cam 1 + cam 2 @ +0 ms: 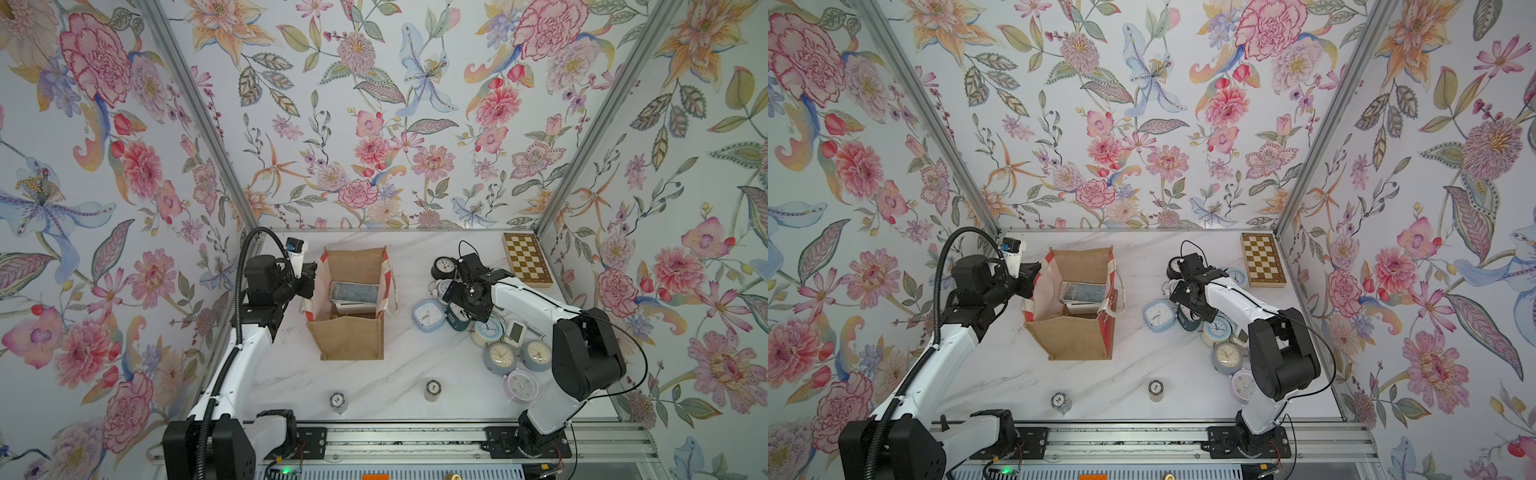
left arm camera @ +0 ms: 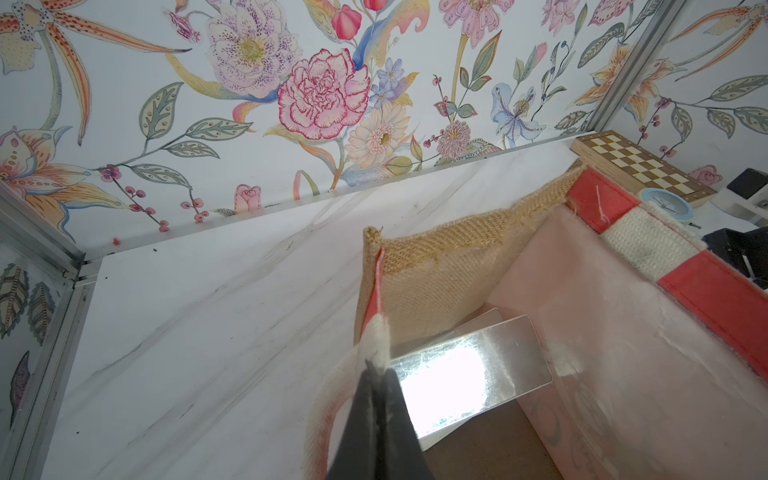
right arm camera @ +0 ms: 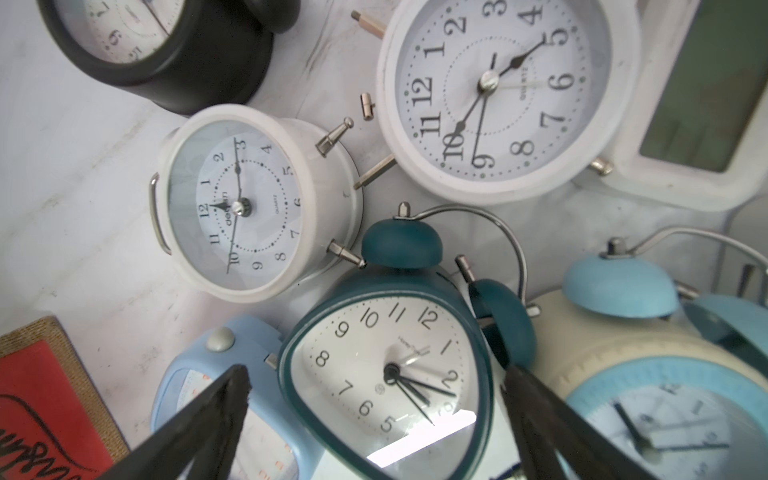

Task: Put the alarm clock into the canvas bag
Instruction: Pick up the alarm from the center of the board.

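A: R claw point(image 3: 376, 376) state?
B: Spread wide, nothing in it. It hangs right over the teal clock point(image 3: 390, 353), one finger point(image 3: 224, 399) off each side of the face. Can't tell how much air is left btwn tips and clock.
A: Where's the clock?
B: Face up on the table point(image 1: 415, 374), in the clock pile on the robot's right. Blue square clock point(image 3: 199, 374) is tucked against one flank; touching or not, can't tell. Cream clock point(image 3: 602, 357) is just beside the other flank, past a bell.
A: Long axis vs the jaws?
B: Bells-to-feet axis runs crosswise to the closing line, a bit skewed. So imo the jaws would meet the two flanks, not the bells. It's tight, since each finger must drop btwn teal and a neighbour.
A: Bag?
B: The bag point(image 1: 351, 340) stands upright mid-table, mouth open, to the robot's left of the pile w/ bare table btwn. A flat shiny slab point(image 2: 469, 374) lies inside.
A: L claw?
B: L claw point(image 2: 376, 374) is clenched on the bag's whitish strap at the rim, on the side away from the pile. Prob. keeping the mouth open.
A: So which arm carries?
B: R arm. It's right at the clock, and L is busy at the bag. My guess for the next move: down, pinch, lift, swing toward the robot's left over the mouth.
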Controlling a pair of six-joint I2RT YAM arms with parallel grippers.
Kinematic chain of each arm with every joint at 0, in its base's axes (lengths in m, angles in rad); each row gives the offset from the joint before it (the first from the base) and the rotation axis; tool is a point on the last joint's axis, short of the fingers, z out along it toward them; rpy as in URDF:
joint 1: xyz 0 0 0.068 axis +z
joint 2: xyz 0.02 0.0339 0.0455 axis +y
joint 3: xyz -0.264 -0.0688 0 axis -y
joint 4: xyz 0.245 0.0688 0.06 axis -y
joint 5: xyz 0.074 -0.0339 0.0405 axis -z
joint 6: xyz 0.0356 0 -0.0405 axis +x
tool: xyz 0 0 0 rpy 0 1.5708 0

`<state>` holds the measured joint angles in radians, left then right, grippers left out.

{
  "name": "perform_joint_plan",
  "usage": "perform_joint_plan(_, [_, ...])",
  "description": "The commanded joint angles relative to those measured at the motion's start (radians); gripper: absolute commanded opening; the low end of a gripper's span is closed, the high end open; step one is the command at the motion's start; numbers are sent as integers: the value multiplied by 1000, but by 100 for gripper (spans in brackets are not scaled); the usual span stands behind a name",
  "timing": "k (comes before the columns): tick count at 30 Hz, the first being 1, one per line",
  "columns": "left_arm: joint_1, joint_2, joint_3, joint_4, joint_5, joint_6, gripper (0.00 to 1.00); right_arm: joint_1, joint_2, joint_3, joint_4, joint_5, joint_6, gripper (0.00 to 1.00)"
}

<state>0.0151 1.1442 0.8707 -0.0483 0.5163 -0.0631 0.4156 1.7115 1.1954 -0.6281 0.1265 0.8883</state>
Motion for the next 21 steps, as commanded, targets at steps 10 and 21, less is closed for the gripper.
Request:
perform_joint_plan(10, [5, -8, 0, 5, -6, 19, 4, 12, 75, 42, -54, 22, 11, 95])
perform_joint_plan(21, [5, -7, 1, 6, -5, 19, 4, 13, 88, 36, -67, 35, 9, 90])
